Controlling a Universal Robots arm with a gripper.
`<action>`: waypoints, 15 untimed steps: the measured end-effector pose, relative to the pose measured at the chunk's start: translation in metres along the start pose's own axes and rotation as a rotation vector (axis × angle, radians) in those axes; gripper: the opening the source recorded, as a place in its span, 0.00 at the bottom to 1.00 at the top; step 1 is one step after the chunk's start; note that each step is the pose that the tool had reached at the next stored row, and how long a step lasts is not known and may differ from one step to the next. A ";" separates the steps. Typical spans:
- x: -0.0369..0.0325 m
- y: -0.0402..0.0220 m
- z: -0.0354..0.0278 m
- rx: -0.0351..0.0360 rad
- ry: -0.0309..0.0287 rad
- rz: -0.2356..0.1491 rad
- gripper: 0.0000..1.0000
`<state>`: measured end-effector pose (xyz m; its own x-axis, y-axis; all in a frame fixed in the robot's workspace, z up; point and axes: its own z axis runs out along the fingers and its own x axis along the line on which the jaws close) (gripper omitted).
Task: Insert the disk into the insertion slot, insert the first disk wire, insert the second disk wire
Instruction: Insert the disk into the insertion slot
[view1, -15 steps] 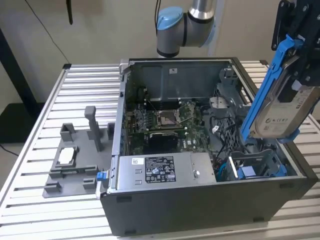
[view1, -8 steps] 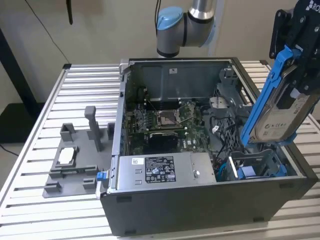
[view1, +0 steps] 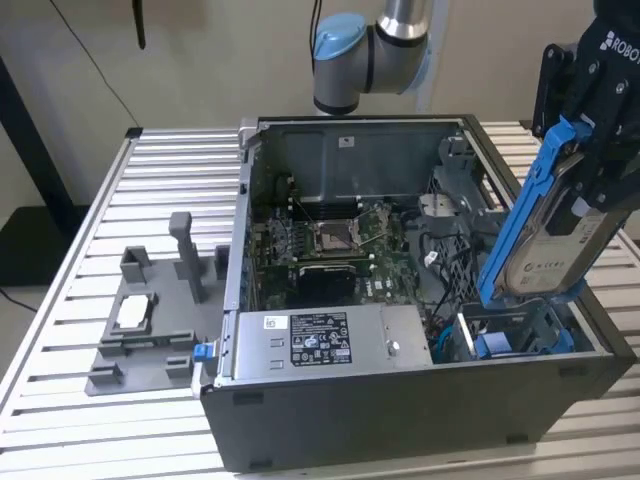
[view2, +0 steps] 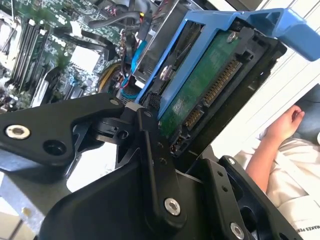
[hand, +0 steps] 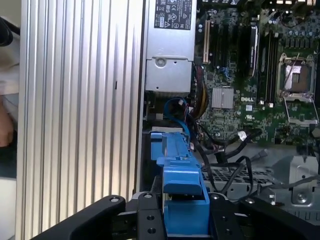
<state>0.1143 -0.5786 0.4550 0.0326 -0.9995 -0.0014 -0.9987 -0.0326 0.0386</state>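
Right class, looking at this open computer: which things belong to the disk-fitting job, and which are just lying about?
Belonging to the job:
- disk in its blue carrier
- gripper, fingers shut on the disk
- drive bay, just below the disk

Just lying about:
- grey fixture on the table
- silver chip resting in the fixture
- power supply
- motherboard

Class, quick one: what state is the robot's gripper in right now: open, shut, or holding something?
Gripper: shut on the disk, which it holds tilted above the open computer case.
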 end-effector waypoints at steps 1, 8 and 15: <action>0.0000 -0.0002 0.0017 0.0000 0.0000 0.000 0.33; 0.0001 -0.0020 0.0144 0.0000 0.0001 0.000 0.33; 0.0001 -0.0040 0.0270 0.0000 0.0001 0.000 0.33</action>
<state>0.1172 -0.5786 0.4279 0.0326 -0.9995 -0.0013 -0.9987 -0.0326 0.0386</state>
